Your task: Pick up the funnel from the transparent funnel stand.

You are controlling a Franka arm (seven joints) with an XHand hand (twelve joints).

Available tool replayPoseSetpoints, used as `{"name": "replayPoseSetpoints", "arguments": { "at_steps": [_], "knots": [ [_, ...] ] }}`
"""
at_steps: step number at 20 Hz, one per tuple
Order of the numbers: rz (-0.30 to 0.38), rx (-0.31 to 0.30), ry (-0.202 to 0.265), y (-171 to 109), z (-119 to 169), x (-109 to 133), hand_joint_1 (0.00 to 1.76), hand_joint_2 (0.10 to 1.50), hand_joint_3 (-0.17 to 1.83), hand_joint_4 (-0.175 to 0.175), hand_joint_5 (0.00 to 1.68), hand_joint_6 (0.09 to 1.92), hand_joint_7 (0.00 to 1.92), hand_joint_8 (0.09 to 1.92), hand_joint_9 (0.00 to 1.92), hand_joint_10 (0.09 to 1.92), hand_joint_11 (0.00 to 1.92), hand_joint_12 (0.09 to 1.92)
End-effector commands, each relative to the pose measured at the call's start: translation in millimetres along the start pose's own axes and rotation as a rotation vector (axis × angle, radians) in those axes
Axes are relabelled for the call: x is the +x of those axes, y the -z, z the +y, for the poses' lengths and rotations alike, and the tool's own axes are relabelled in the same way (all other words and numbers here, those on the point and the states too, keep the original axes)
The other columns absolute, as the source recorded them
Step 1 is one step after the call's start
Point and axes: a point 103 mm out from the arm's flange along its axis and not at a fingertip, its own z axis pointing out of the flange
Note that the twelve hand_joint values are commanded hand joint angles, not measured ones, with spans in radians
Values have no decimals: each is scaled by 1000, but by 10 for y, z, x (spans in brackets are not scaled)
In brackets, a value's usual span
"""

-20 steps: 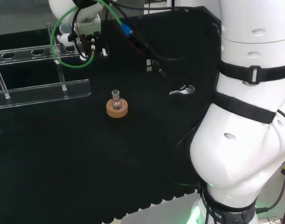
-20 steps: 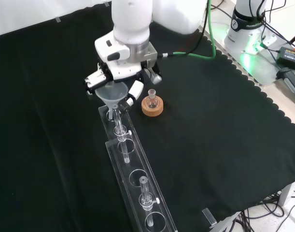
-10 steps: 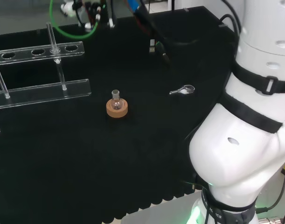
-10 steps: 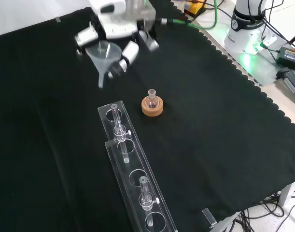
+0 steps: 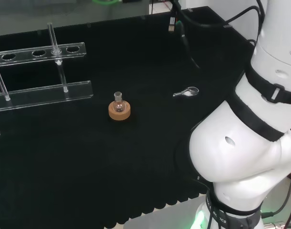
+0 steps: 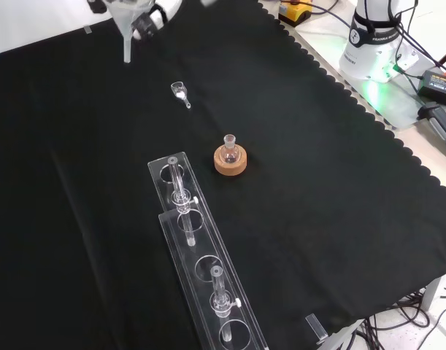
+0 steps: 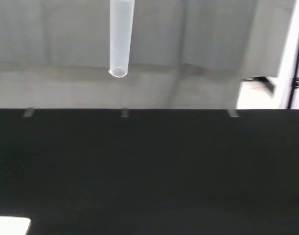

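The funnel hangs high above the cloth's far edge in the front view, its stem pointing down, well clear of the transparent funnel stand. The hand beside it is cut off; it holds the funnel.

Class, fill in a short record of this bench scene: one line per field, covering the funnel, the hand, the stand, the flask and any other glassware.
funnel: lifted clear, stem hanging at the front view's top
hand: at the funnel, top edge of the front view
funnel stand: clear rack, its holes vacant
flask: small, upright in cork ring
other glassware: small scoop lying on the cloth
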Motion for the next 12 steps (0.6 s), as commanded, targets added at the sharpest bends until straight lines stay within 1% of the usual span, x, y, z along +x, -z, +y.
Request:
{"name": "replayPoseSetpoints", "arguments": {
  "at_steps": [1, 3, 5, 8, 11, 12],
  "knots": [
    [89, 11, 38, 252, -90, -141, 506, 1044, 287, -175, 471, 1463, 784, 1678, 1309, 1399, 1642, 1253],
    [86, -1, 19, 278, -120, -236, 507, 1045, 287, -175, 478, 1462, 787, 1677, 1311, 1398, 1644, 1253],
    [79, -29, -13, 365, -193, -383, 509, 1047, 286, -175, 487, 1462, 791, 1676, 1313, 1397, 1646, 1255],
    [57, -56, -52, 467, -304, -593, 512, 1049, 285, -175, 503, 1463, 796, 1676, 1318, 1395, 1648, 1259],
    [41, -59, -44, 479, -349, -671, 516, 1052, 284, -175, 513, 1463, 802, 1676, 1322, 1394, 1649, 1262],
    [36, -54, -61, 472, -356, -707, 517, 1053, 284, -175, 515, 1463, 804, 1675, 1323, 1393, 1649, 1263]
  ]
}}
